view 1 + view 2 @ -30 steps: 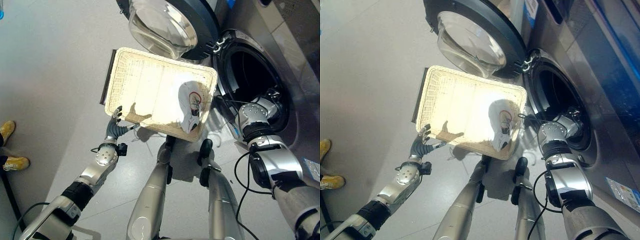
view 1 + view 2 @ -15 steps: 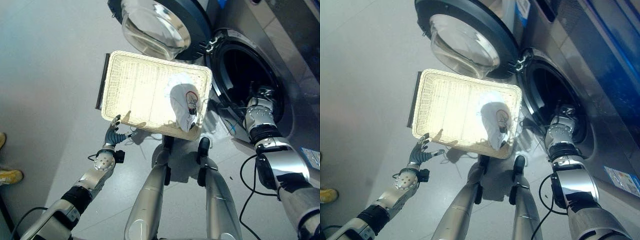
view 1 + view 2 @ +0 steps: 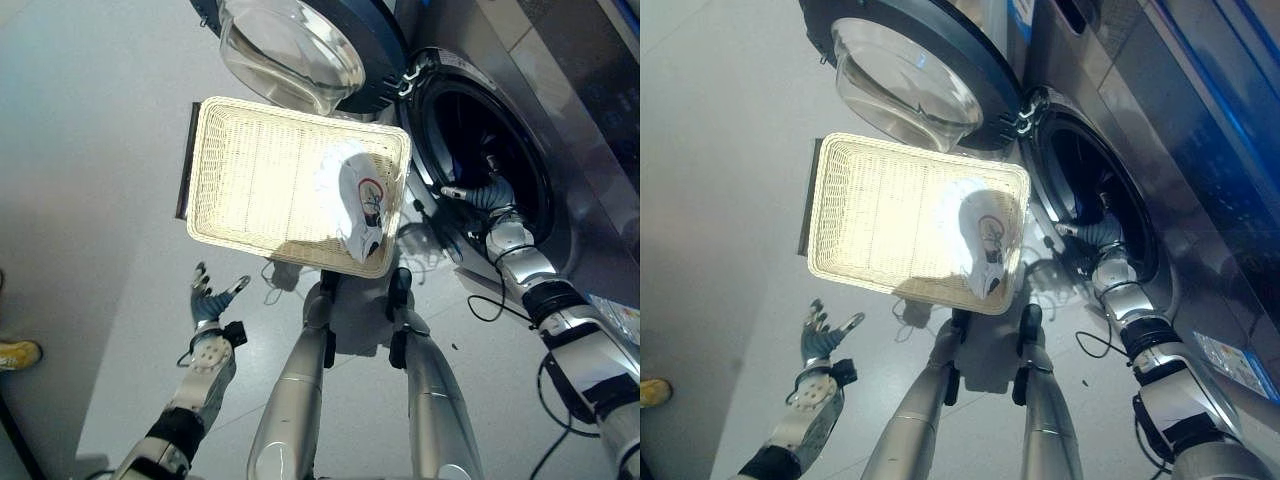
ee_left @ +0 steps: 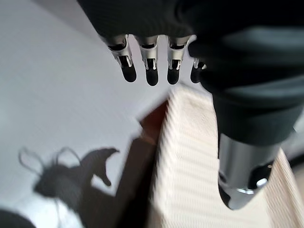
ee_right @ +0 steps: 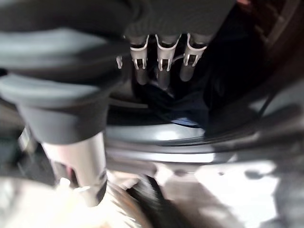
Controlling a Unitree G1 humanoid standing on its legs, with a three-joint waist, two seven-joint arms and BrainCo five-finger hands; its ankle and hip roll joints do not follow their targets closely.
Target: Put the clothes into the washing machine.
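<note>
Left hand off basket.

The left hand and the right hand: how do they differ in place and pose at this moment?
The left hand hovers over the bare floor, short of the basket; the right hand reaches into the washing machine's drum opening. The left hand points upward; the right hand points sideways. Both have straight fingers and hold nothing.

Both eye views look steeply down (a few centimetres apart) on the same basket and washing machine; wrist views peer close past each hand's fingers.
</note>
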